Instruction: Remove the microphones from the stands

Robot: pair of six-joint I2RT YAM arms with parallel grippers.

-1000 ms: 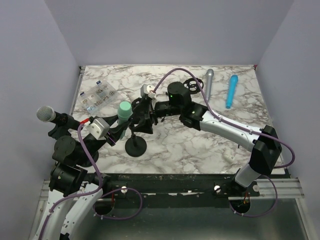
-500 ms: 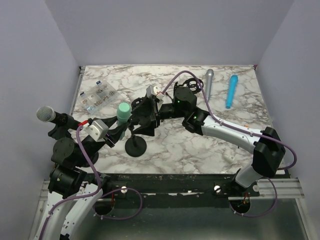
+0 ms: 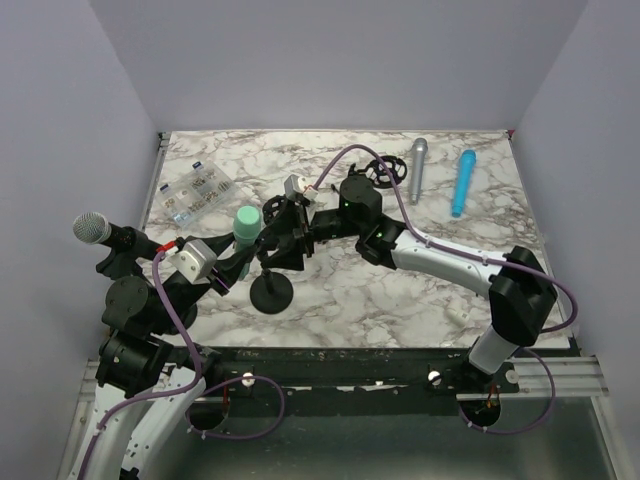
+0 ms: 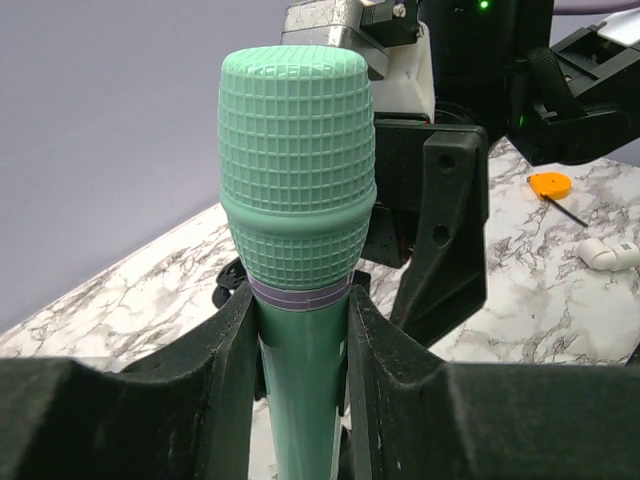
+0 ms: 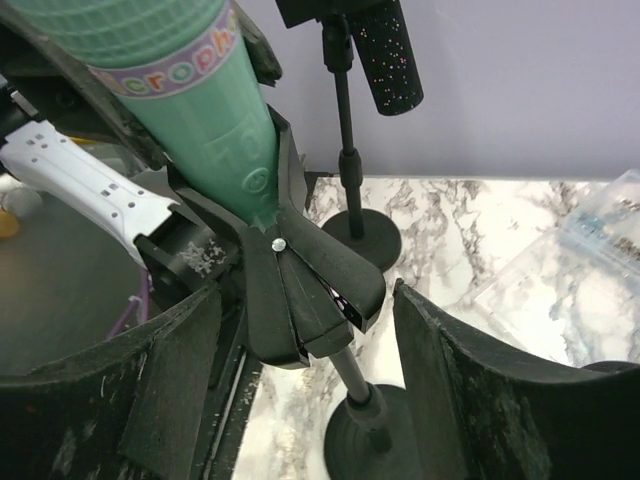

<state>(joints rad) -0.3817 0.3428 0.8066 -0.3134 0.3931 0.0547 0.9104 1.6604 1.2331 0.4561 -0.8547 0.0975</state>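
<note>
Clamping the mint-green microphone (image 4: pixel 298 200), the left gripper (image 4: pixel 300 335) grasps its body; the right gripper (image 5: pixel 305 360), spread wide, flanks the stand clip (image 5: pixel 300 300) near the front edge of the worktop (image 3: pixel 400 300).

a white marble-patterned table (image 3: pixel 380 300) carries a clear packet (image 3: pixel 196 190) of small parts at the upper left, and a grey mic (image 3: pixel 417 168) and a blue mic (image 3: pixel 462 182) lying apart, side by side, at the upper right, with a black ring-shaped piece (image 3: pixel 383 170) just left of the grey one. a black stand (image 3: pixel 271 292) rests on its round base at lower centre, and a second stand (image 5: pixel 362 236) sits on the marble too. in the left wrist view a small orange bit (image 4: pixel 549 184) and a white piece (image 4: pixel 610 253) lie at the right.
</note>
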